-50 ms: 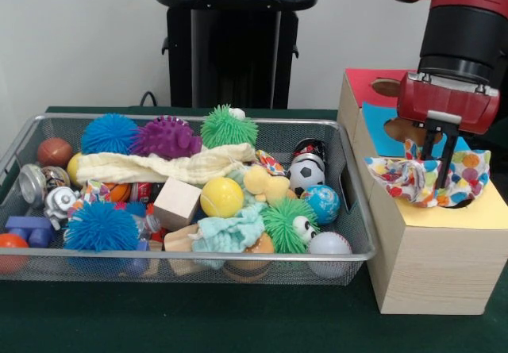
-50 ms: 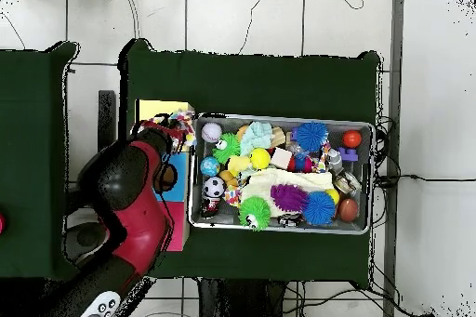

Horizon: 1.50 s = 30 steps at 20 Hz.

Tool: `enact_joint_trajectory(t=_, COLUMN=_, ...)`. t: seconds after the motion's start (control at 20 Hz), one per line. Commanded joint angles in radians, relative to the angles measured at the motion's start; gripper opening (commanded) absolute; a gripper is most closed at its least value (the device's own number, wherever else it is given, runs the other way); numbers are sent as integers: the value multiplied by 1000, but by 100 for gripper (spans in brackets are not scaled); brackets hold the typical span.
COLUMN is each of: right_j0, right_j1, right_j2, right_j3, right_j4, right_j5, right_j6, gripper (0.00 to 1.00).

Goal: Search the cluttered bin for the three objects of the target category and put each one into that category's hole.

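Note:
A white polka-dot cloth [image 1: 413, 180] lies bunched on the yellow top [image 1: 468, 214] of the wooden box, over its hole. My gripper [image 1: 436, 163] points down into the cloth, fingers close together and shut on it. In the overhead view the gripper [image 2: 177, 133] and the cloth [image 2: 184, 125] sit at the yellow section [image 2: 156, 109], just left of the bin. In the wire bin [image 1: 190, 254] lie a cream cloth [image 1: 159, 165], a mint cloth [image 1: 230, 232] and a small patterned cloth [image 1: 270, 162] among the toys.
The bin also holds spiky balls [image 1: 101, 226], a yellow ball [image 1: 221, 197], a wooden cube [image 1: 176, 203], a soccer ball [image 1: 305, 174] and a globe ball [image 1: 322, 203]. The box has blue [image 1: 381, 131] and red [image 1: 367, 83] sections behind the yellow one.

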Motion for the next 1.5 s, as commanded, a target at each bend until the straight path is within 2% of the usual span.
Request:
enact_joint_trajectory(t=0.05, right_j0=-32, right_j1=34, right_j2=166, right_j3=-81, right_j4=-120, right_j5=56, right_j6=59, gripper=0)
enact_joint_trajectory(t=0.65, right_j0=-66, right_j1=-1, right_j2=215, right_j3=-84, right_j4=-286, right_j5=29, right_j6=154, gripper=0)
enact_joint_trajectory(t=1.0, right_j0=-82, right_j1=-12, right_j2=237, right_j3=-92, right_j4=-327, right_j5=17, right_j6=159, gripper=0)
enact_joint_trajectory(t=1.5, right_j0=-131, right_j1=-40, right_j2=280, right_j3=-98, right_j4=-501, right_j5=24, right_j6=234, gripper=0)
